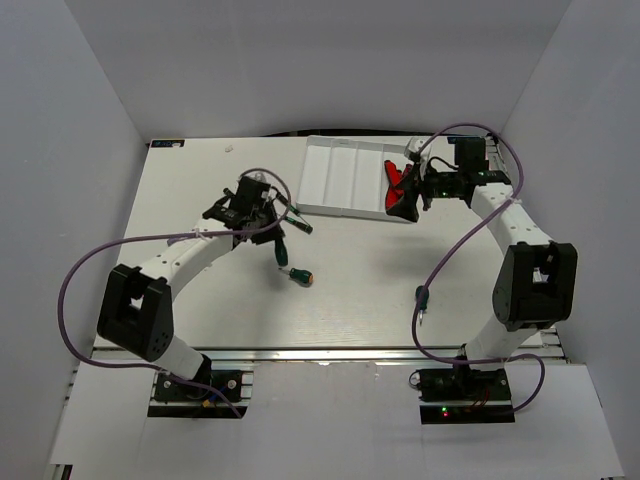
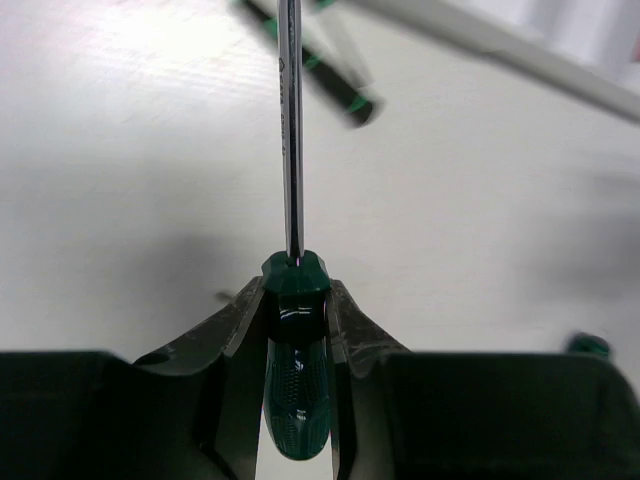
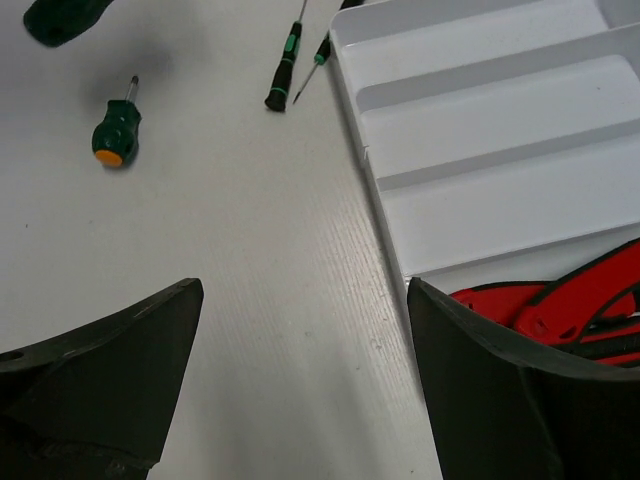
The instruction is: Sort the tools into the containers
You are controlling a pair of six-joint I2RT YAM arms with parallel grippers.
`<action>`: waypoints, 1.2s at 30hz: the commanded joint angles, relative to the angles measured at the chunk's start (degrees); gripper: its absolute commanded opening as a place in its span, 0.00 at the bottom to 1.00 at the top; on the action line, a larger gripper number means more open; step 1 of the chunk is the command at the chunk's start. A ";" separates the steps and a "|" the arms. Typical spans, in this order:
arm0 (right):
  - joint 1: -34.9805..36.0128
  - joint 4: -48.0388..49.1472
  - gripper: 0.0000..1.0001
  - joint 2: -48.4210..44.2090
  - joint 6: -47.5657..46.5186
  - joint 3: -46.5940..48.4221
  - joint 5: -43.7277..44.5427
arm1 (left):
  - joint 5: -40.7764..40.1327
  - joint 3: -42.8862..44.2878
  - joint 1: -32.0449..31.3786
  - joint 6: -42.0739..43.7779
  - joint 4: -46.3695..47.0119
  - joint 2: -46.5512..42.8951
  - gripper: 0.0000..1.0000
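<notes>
My left gripper point(image 2: 295, 288) point(image 1: 266, 214) is shut on the green handle of a long screwdriver point(image 2: 296, 400), whose steel shaft points away towards the tray. The white tray point(image 1: 340, 175) point(image 3: 480, 120) lies at the back of the table. Red-and-black utility knives point(image 1: 396, 186) point(image 3: 570, 300) lie in its rightmost compartment; the compartments that show beside it are bare. My right gripper point(image 3: 303, 290) point(image 1: 415, 192) hangs open over the table at the tray's corner, with nothing between its fingers. A stubby green screwdriver point(image 1: 298, 274) point(image 3: 114, 130) and two thin screwdrivers point(image 3: 282, 68) point(image 1: 296, 221) lie loose on the table.
White walls close in the table on the left, back and right. Purple cables point(image 1: 70, 290) loop from both arms over the table's sides. The tray rim point(image 2: 480, 35) shows blurred at the top right of the left wrist view.
</notes>
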 commanded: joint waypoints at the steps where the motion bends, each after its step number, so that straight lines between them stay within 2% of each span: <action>1: -0.18 -6.84 0.89 -3.59 -9.94 -0.98 -3.40 | 9.33 6.51 -0.47 5.65 9.95 3.09 0.02; 2: -0.18 -7.19 0.89 -3.94 -10.13 -1.68 -2.88 | 14.13 10.27 -0.47 6.87 11.35 4.84 0.02; 4: -0.62 -7.37 0.89 -4.82 -10.31 -2.65 -2.61 | 17.77 14.77 -1.00 8.81 14.17 11.08 0.02; 5: -0.71 -7.54 0.89 -5.43 -10.39 -3.01 -2.52 | 21.18 19.84 -1.35 9.86 15.48 13.36 0.02; 9: -1.50 -7.98 0.89 -6.75 -10.31 -3.89 -2.08 | 26.47 34.10 -2.93 12.24 16.46 25.67 0.02; 13: -2.81 -8.16 0.89 -7.72 -9.61 -4.85 -1.64 | 29.73 49.21 -3.99 12.95 16.81 40.67 0.02; 18: -3.78 -11.05 0.89 -8.07 -10.48 -6.08 -1.91 | 31.32 68.53 -4.34 10.14 17.86 53.27 0.03; 21: -3.96 -11.85 0.89 -8.16 -11.27 -6.96 -1.55 | 29.92 71.04 -4.69 7.94 22.68 56.80 0.05; 24: -4.22 -12.29 0.89 -8.07 -11.54 -7.31 -1.38 | 26.49 69.11 -4.87 6.27 28.05 57.51 0.11; 29: -4.23 -14.22 0.90 -7.63 -13.38 -7.14 -1.46 | 25.17 70.77 -5.22 5.04 29.12 60.75 0.22; 32: -4.23 -16.33 0.89 -7.20 -15.92 -6.70 -1.55 | 24.99 70.87 -5.92 5.39 28.77 61.55 0.33; 33: -4.23 -17.03 0.89 -7.11 -16.80 -6.61 -1.55 | 24.73 70.87 -6.19 5.74 28.59 61.55 0.41; 36: -4.05 -20.01 0.89 -6.67 -20.58 -6.26 -1.55 | 24.03 70.78 -6.71 5.92 27.54 61.46 0.56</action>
